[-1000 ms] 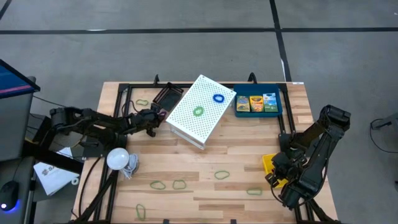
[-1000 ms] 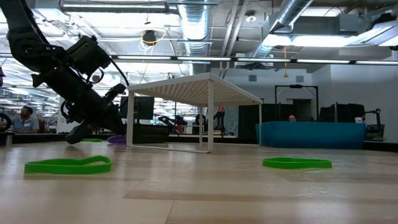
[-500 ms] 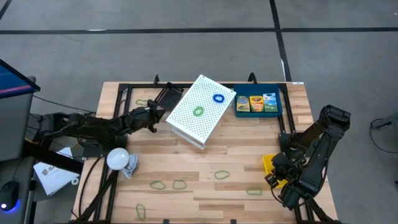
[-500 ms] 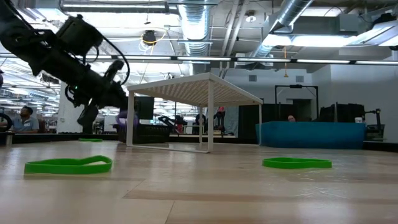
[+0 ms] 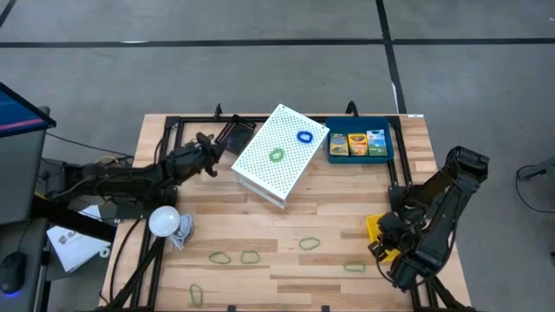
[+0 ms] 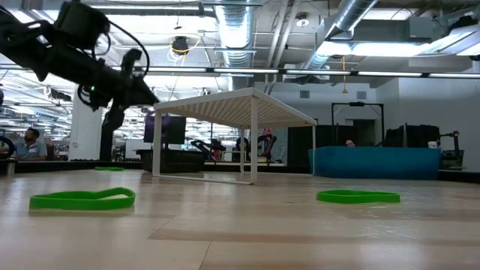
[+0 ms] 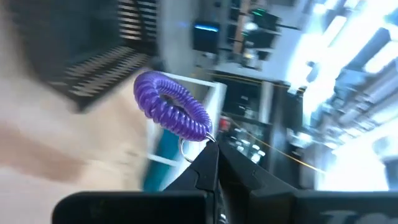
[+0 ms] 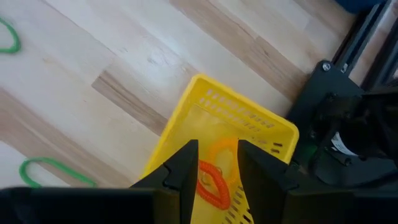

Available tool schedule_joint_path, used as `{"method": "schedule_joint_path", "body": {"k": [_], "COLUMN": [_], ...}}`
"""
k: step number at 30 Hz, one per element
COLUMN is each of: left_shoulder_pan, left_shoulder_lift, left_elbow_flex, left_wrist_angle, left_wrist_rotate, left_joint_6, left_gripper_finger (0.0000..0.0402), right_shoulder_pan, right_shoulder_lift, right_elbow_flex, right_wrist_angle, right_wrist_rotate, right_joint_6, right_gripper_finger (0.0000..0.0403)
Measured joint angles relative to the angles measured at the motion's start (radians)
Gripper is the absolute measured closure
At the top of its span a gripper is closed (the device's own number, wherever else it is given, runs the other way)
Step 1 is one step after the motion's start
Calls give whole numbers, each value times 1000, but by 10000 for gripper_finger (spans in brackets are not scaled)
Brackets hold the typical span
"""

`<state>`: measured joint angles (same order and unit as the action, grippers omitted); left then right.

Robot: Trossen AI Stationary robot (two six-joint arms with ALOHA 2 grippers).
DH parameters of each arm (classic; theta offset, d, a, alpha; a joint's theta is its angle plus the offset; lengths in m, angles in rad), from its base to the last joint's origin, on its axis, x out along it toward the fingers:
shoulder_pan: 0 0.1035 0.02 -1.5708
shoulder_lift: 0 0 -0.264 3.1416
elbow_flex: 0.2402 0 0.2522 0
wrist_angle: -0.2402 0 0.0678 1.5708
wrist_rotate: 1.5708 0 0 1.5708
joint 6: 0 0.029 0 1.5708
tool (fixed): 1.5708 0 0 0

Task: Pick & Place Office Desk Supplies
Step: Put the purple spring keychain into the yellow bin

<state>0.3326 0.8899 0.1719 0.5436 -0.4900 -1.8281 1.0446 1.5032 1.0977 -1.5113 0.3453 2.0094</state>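
while the left gripper (image 7: 210,163) hangs raised over the back-left of the table, just beside the white perforated stand (image 5: 279,156), its fingers are pressed together on the metal ring of a purple coil band (image 7: 172,113), which dangles off the tips clear of the wood. black mesh tray (image 5: 232,134) sits right by it at the back edge, partly tucked against the stand. likely step: carry the purple band to its tray and drop it. doing it well means staying high enough that the loop doesn't snag the stand corner, centering over the tray before opening, and going low so the springy coil doesn't bounce out. grip is only on the small ring, so it could swing; move smooth.

right gripper (image 8: 217,163) waits at the front-right, fingers apart with a modest gap, nothing pinched, hovering over the yellow mesh tray (image 8: 249,127) with an orange band (image 8: 214,180) in it. blue tray (image 5: 360,144) at back right holds three crayon packs (image 5: 356,143). a blue band (image 5: 304,137) and a green band (image 5: 276,155) lie on the stand top. more green bands (image 5: 310,244) are scattered across the front of the table, still to sort.
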Motion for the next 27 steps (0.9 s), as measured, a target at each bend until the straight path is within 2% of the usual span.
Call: {"method": "schedule_joint_path", "body": {"k": [6, 15, 20, 27], "left_shoulder_pan": [0, 1, 0, -18], "left_shoulder_lift": [-39, -36, -27, 58], "left_elbow_flex": [33, 225, 319, 434], "left_wrist_angle": [111, 122, 86, 70], "left_wrist_rotate": [10, 192, 330, 477], "left_joint_6": [169, 565, 729, 897], "left_gripper_finger": [401, 401, 401, 401], "right_shoulder_pan": [-30, -100, -153, -238], "right_shoulder_lift": [0, 0, 0, 0], "right_elbow_flex": [0, 12, 59, 196], "right_wrist_angle": [1, 8, 5, -15], "right_wrist_rotate": [59, 202, 341, 633], "right_joint_6": [0, 0, 0, -4], "right_gripper_finger": [294, 294, 294, 294]}}
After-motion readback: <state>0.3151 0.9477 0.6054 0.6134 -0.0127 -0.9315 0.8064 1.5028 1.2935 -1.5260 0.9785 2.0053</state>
